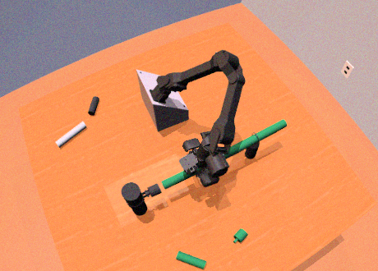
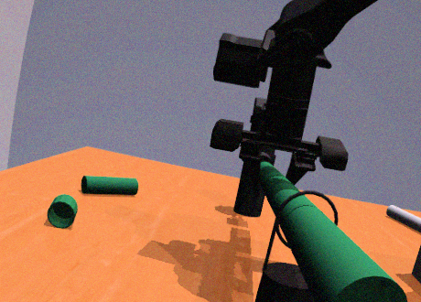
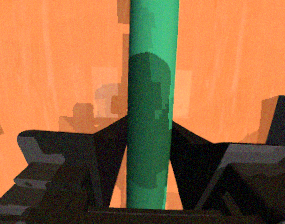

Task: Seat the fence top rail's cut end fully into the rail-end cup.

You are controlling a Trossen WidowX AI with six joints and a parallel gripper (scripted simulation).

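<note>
My gripper (image 1: 202, 164) (image 3: 146, 120) is shut on the long green rail (image 1: 267, 131) (image 2: 320, 237) (image 3: 154, 30), between its cut end and the loop cap. The rail passes through the ring of the loop cap (image 2: 336, 210) on the small post (image 1: 251, 152). In the top view the cut end is just short of the dark rail-end cup (image 1: 154, 190), with a small gap showing, roughly in line with it. The cup hangs by its band high on the big post (image 1: 132, 192) (image 2: 249, 191), near the post cap. In the exterior view the gripper and rail mostly hide the cup.
A grey wedge-shaped box (image 1: 170, 119) stands under the arm's base. A white tube (image 1: 71, 135) (image 2: 404, 218) and a short black cylinder (image 1: 94, 106) lie at the left in the top view. A short green tube (image 1: 191, 259) (image 2: 110, 185) and a green cup (image 1: 241, 235) (image 2: 66, 199) lie apart from the rail.
</note>
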